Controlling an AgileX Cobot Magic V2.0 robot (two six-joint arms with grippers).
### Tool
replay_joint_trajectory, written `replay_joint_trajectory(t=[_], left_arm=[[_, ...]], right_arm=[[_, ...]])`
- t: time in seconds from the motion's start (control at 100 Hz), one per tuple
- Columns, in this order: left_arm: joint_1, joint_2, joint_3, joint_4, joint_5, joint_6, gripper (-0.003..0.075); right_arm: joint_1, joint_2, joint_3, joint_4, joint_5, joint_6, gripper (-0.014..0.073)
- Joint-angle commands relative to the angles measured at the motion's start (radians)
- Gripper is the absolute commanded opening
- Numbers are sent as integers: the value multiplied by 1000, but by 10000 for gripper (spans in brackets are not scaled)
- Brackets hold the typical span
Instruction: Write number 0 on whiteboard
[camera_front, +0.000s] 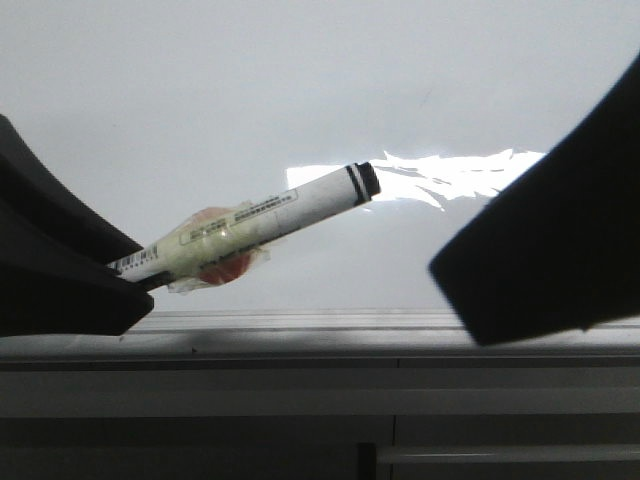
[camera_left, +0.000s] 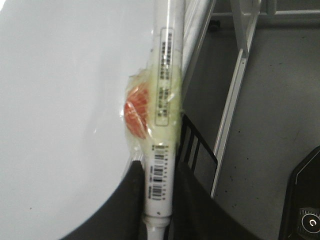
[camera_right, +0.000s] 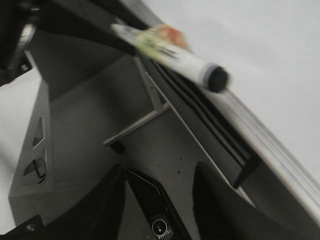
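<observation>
The whiteboard (camera_front: 200, 90) is a glossy white board that fills the upper front view, with a bright glare patch on it. No number 0 shows on it in any view. My left gripper (camera_front: 130, 280) is shut on a white marker (camera_front: 270, 215) with a barcode label and yellowish tape over an orange patch. The marker slants up to the right, its black capped end (camera_front: 366, 178) in front of the board. In the left wrist view the marker (camera_left: 162, 100) sits between my left gripper's (camera_left: 162, 175) fingers. My right gripper (camera_right: 159, 172) is open with nothing in it, and shows dark at the right (camera_front: 500, 270).
A grey aluminium frame strip (camera_front: 350, 322) runs along the board's lower edge. A grey floor lies beyond, with a white metal stand leg (camera_left: 235, 90). A black device with a round button (camera_right: 159, 226) lies below my right gripper.
</observation>
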Motion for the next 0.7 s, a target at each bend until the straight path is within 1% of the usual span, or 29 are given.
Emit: replay_joint_trajectory(t=[0.0,0.09,0.23,0.36,0.53,0.69], left_arm=[[2,-15,-18,17,-88,-2,-20],[2,-15,-8,17,-115,-2,-20],[2,-40,7,3,-170,-2,-20],[2,-97,32,-4,-157,-2,-19],[-1,-226,84,-31,-133,-2,-19],[-65,-330,138,-6,-133,2,-19]], right_arm=[[61,-4,-37,26,-131,-68,308],[94,-4,-37,11,-196,-79,308],[86,-2,-37,-15,-255,-79,308],[73,5,-37,-20,-254,-79,308],[73,8,-37,-24,-294,-79,308],[73,9,-37,-24,-307,-79,308]])
